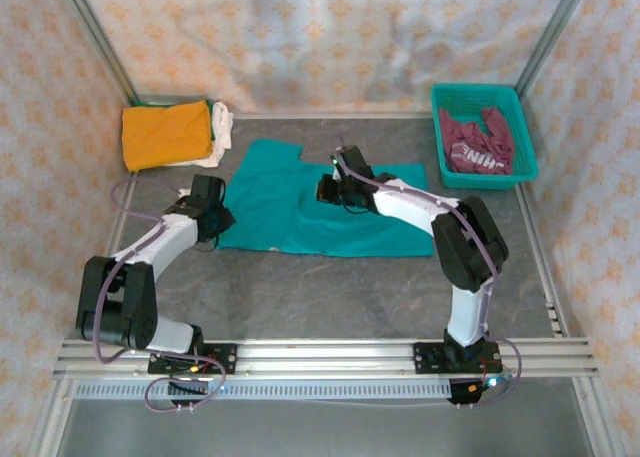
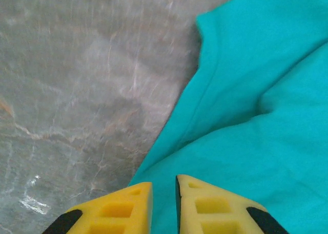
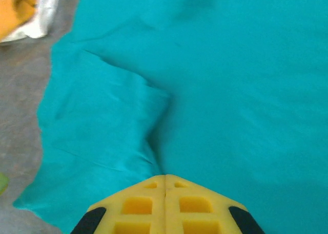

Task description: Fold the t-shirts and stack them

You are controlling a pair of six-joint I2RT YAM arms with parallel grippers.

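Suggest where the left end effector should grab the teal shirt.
Probably pinch the teal shirt at its left edge, coming in low from the table side. It lies flat, so only that edge offers a lip, and the left end effector sits right at it.

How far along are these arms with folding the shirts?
Done: a folded orange t-shirt sits on a white one in the far left corner. In hand: the teal t-shirt lies spread mid-table; the right gripper is shut above it, the left gripper sits at its edge, grip unclear. Left: finishing that fold, plus the maroon t-shirt crumpled in the teal plastic basket.
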